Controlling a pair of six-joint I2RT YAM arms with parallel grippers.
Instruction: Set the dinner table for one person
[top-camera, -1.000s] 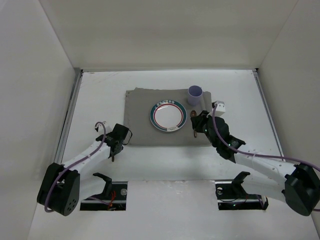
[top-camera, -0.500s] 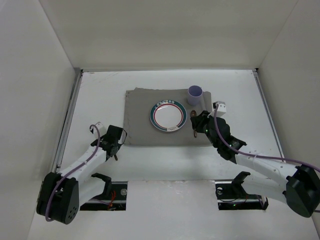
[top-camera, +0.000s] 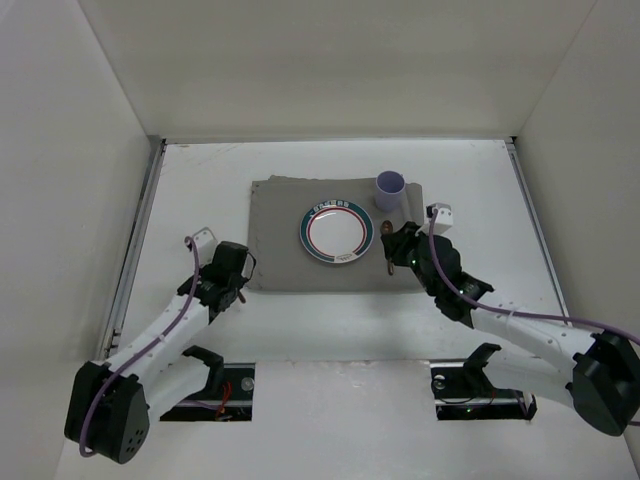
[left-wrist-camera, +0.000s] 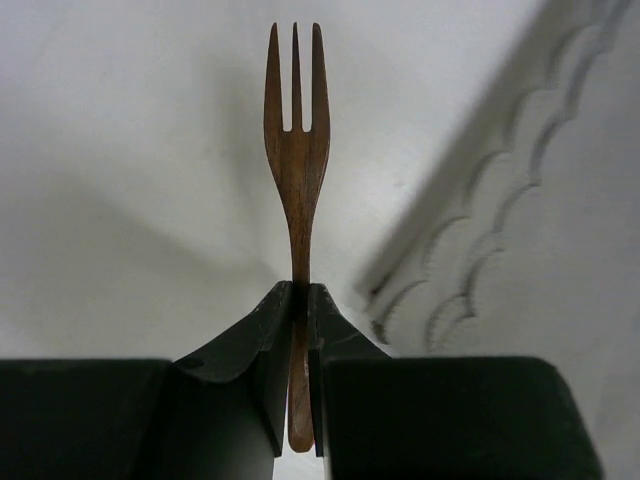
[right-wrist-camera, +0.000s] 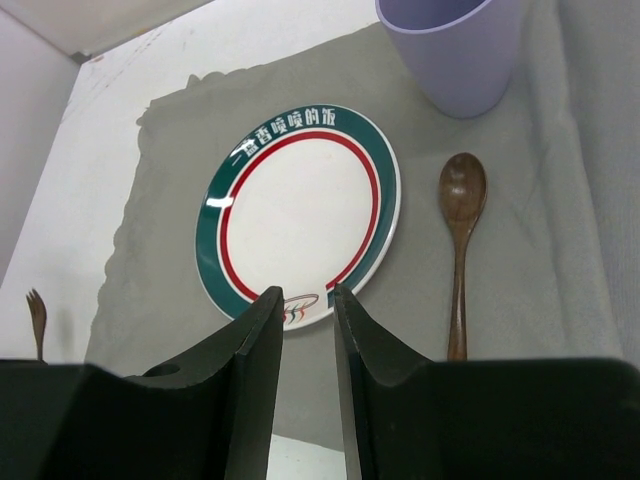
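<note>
My left gripper is shut on a brown wooden fork, gripping its handle near the end. The tines point away over the white dinner table, just left of the grey mat's scalloped edge. The fork also shows in the right wrist view. My right gripper is open and empty, low over the near edge of the mat, facing the green-and-red rimmed plate. A wooden spoon lies right of the plate. A lilac cup stands beyond the spoon.
White walls stand on three sides of the table, with metal rails along its side edges. In the top view the plate sits mid-mat and the cup at the mat's far right corner.
My left gripper drew back to the left with the fork, then came forward and up towards the mat's left edge. The right arm has barely moved.
</note>
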